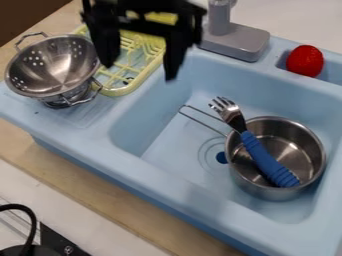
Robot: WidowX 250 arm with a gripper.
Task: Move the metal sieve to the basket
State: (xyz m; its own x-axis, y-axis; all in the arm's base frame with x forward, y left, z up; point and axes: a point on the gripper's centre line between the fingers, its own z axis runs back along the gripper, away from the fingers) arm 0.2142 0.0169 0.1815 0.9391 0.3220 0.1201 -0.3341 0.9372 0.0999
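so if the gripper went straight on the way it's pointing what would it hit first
Probably the blue sink, around the basin edge on the sieve's side. How high the gripper hangs is unclear, and the yellow rack lies close to that line.

Hand (pixel 140 72): all black, wide angular body, dark crossbar (pixel 148 27), two long slab-like fingers (pixel 175 52) narrowing toward tips.

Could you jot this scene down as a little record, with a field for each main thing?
gripper: open, above the sink's edge
metal sieve: on the blue sink unit, beside the yellow rack
pot: in the basin
fork: blue-handled, leaning in the pot
red item: in a small recess
faucet: grey, behind the basin
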